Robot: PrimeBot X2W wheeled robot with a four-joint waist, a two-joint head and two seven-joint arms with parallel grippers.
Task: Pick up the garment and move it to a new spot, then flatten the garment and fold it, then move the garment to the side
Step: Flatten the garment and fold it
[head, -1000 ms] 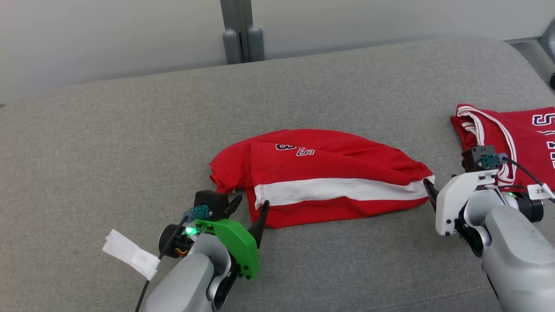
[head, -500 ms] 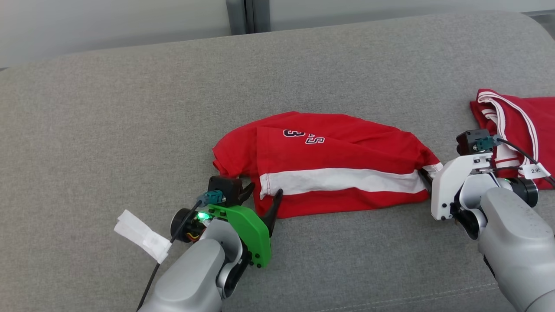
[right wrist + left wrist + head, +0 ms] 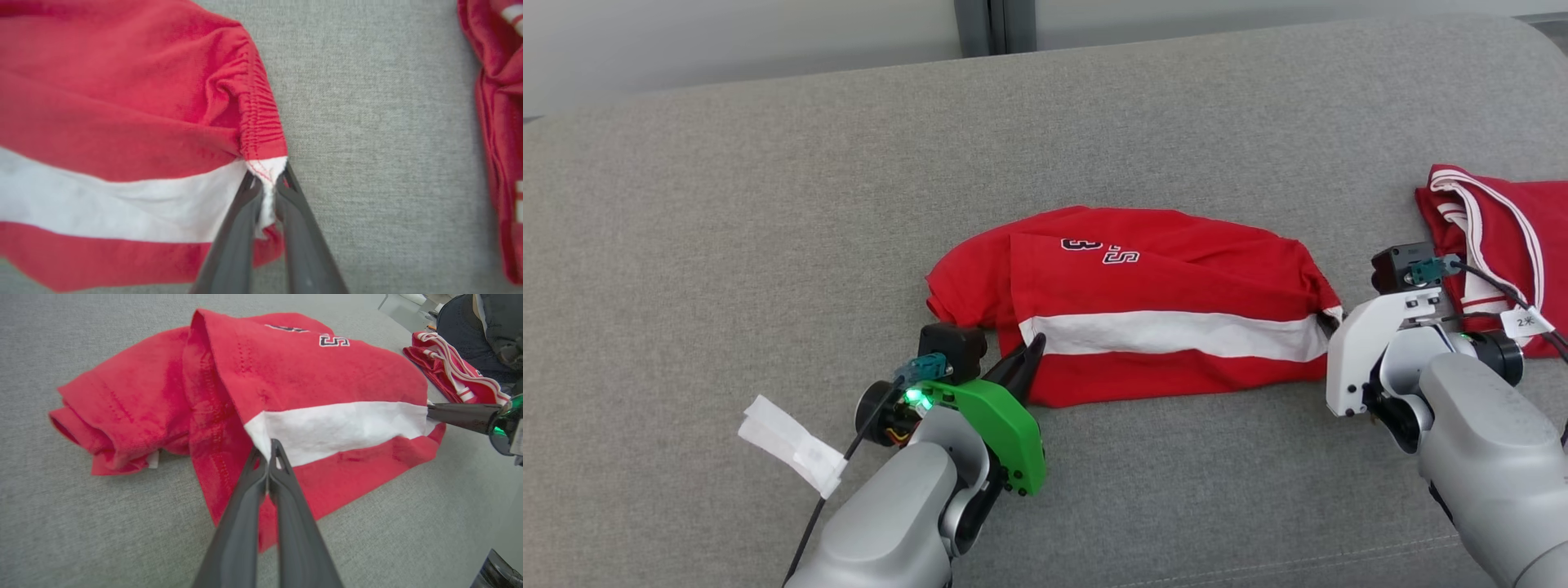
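Green-cased left tool (image 3: 1033, 347), white-cased right tool (image 3: 267, 181)

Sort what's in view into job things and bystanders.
Job: garment; left gripper and right gripper, both closed at its white stripe's ends.
Lying about: second jersey at far right; paper tag on the left arm's cable.

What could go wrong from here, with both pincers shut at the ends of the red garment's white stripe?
First, the left pincer nips only the very edge of the red garment, so the cloth may slip out on lifting. Second, the right pincer holds just a small corner tuft, and a pull could free it. Third, the second garment lies close beside the right arm, which might snag it.
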